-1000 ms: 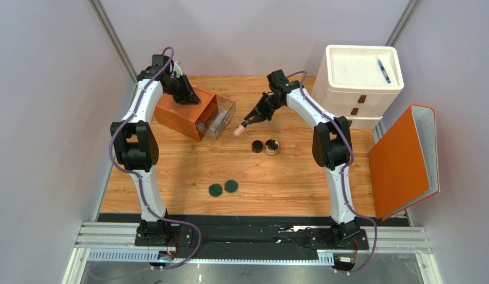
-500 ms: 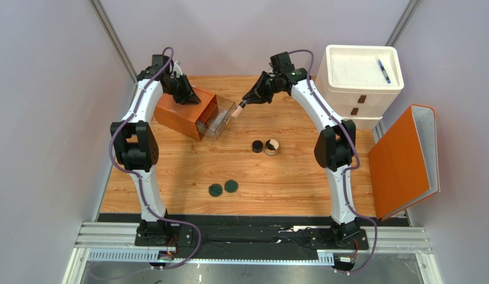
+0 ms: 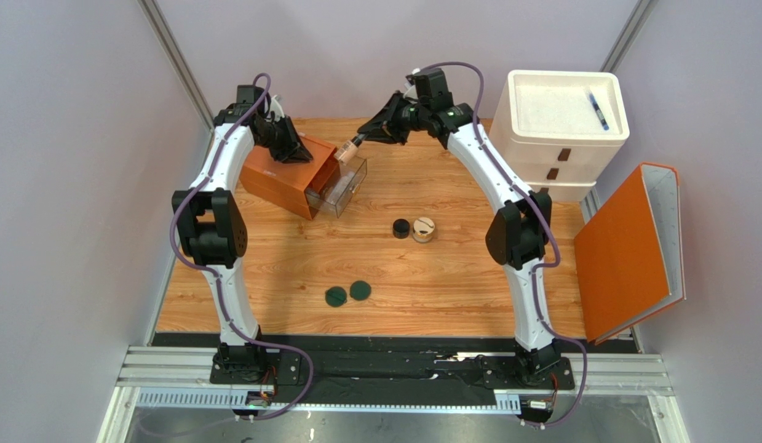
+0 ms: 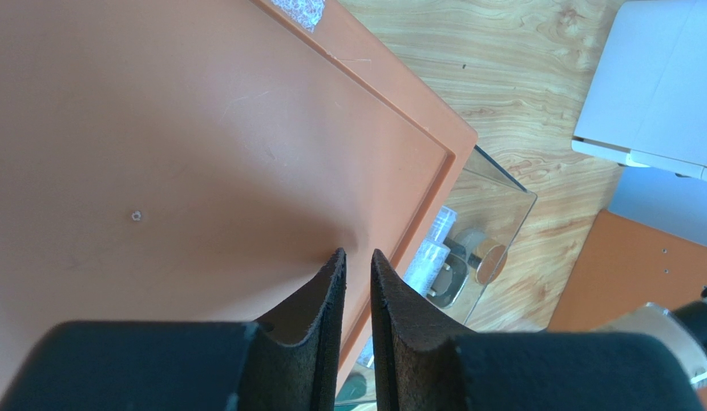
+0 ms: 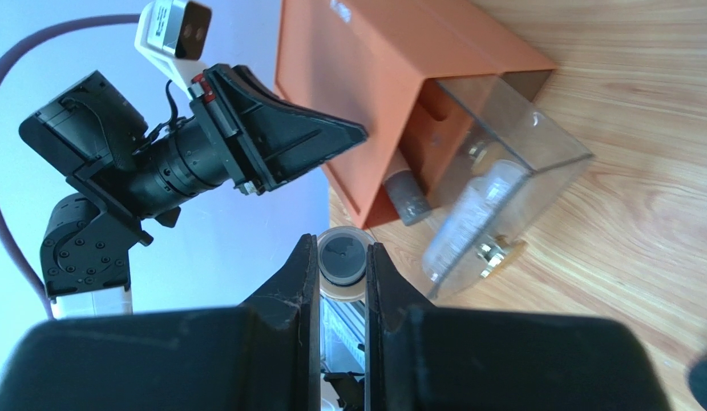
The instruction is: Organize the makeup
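Over the far edge of the bench (image 3: 468,277), the right tool (image 3: 361,137) is clamped narrowly on a beige bottle (image 3: 346,150). The right wrist view looks straight down its dark cap between the two fingers. A second ago this bottle hung low near the middle of the bench; it has since been carried up and across, and now sits in the air just above the clear drawer (image 3: 343,189) pulled out of the orange drawer box (image 3: 278,175). At least two small cosmetics already lie in that drawer, so I judge this to be the carry's end, with a lowering and release left. The left tool (image 4: 357,261) has its fingers nearly together with nothing between them, and rests on the box's top, seemingly to steady it. Further out, the round tan jar (image 3: 423,228) and the black round cap (image 3: 401,227) sit touching at mid-bench. The two dark-green discs (image 3: 347,293) lie nearer the arms, all yet to be put away.
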`<state>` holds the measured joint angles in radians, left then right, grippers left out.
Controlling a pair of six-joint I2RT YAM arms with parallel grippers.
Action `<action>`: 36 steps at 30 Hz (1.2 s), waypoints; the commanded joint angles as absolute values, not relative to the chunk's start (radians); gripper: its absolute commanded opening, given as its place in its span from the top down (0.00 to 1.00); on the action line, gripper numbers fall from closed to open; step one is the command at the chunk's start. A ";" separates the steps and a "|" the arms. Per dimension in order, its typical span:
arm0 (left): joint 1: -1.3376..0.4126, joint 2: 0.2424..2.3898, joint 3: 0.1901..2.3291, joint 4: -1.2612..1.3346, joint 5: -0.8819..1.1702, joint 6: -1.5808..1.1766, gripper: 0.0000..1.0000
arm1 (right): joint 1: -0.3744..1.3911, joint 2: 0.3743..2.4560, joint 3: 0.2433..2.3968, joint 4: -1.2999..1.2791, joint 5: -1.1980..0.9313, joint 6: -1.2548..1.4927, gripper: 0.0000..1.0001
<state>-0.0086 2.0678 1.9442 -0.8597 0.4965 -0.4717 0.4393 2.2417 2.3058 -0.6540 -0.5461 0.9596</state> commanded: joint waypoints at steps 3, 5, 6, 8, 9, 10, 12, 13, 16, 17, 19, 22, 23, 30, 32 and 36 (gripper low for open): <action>-0.006 2.071 1.940 -0.897 0.465 -0.463 0.76 | 0.524 2.344 2.418 -0.587 -0.581 0.999 1.00; -0.006 2.071 1.942 -0.900 0.459 -0.460 0.76 | 0.537 2.361 2.416 -0.597 -0.569 0.991 1.00; -0.006 2.072 1.944 -0.903 0.459 -0.459 0.76 | 0.546 2.364 2.407 -0.606 -0.565 0.986 1.00; -0.006 2.072 1.947 -0.905 0.457 -0.459 0.76 | 0.554 2.368 2.395 -0.612 -0.565 0.977 1.00; -0.006 2.074 1.947 -0.905 0.457 -0.457 0.76 | 0.555 2.368 2.378 -0.617 -0.560 0.974 1.00; -0.006 2.074 1.950 -0.904 0.456 -0.457 0.76 | 0.557 2.368 2.370 -0.615 -0.557 0.970 1.00; -0.006 2.075 1.950 -0.905 0.457 -0.457 0.76 | 0.557 2.376 2.364 -0.620 -0.560 0.966 0.94; -0.006 2.077 1.950 -0.905 0.456 -0.457 0.76 | 0.557 2.381 2.367 -0.620 -0.561 0.966 0.90; -0.006 2.082 1.954 -0.900 0.456 -0.459 0.76 | 0.555 2.408 2.407 -0.644 -0.572 0.966 0.78; -0.006 2.083 1.956 -0.900 0.459 -0.459 0.76 | 0.555 2.416 2.413 -0.650 -0.572 0.965 0.76; -0.005 2.083 1.960 -0.900 0.459 -0.460 0.76 | 0.555 2.419 2.415 -0.650 -0.560 0.966 0.72; -0.006 2.080 1.967 -0.902 0.457 -0.460 0.76 | 0.552 2.428 2.414 -0.626 -0.552 0.980 0.68; -0.006 2.082 1.968 -0.903 0.456 -0.459 0.76 | 0.549 2.431 2.418 -0.617 -0.554 0.992 0.66; -0.006 2.079 1.967 -0.908 0.451 -0.454 0.76 | 0.538 2.448 2.439 -0.607 -0.557 1.002 0.58; -0.006 2.079 1.967 -0.908 0.451 -0.456 0.76 | 0.532 2.435 2.428 -0.603 -0.555 1.002 0.57; -0.006 2.079 1.965 -0.907 0.453 -0.457 0.76 | 0.511 2.396 2.398 -0.571 -0.545 1.009 0.57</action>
